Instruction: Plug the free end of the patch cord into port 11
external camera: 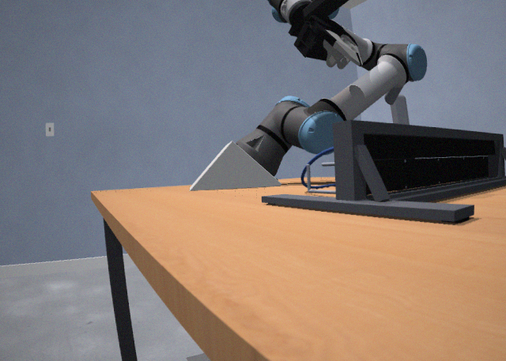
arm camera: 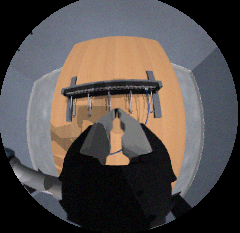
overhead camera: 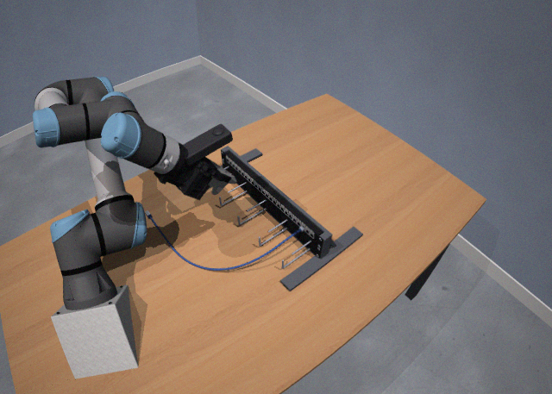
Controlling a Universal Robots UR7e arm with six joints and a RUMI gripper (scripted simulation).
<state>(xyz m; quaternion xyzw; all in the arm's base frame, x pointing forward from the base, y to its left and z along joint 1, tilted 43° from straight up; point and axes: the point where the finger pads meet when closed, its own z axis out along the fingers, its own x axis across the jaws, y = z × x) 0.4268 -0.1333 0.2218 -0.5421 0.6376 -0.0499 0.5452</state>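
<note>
The dark rack (overhead camera: 285, 208) (external camera: 347, 157) (arm camera: 115, 86) stands upright on the wooden table, on two flat feet. A blue patch cord (overhead camera: 214, 267) (external camera: 304, 173) runs from a port near the rack's right end (overhead camera: 301, 229) in a curve across the table. Its free plug (overhead camera: 148, 215) lies on the table beside the robot's lower arm. My gripper (overhead camera: 221, 174) (external camera: 358, 59) (arm camera: 116, 109) is shut on nothing. It hangs in the air in front of the rack's left part, well above the table and far from the free plug.
Several metal cable hooks (overhead camera: 231, 196) stick out from the rack's front towards the robot. The robot's base block (overhead camera: 96, 336) stands at the table's near left. The table's edges (overhead camera: 472, 211) fall off to the right and the front.
</note>
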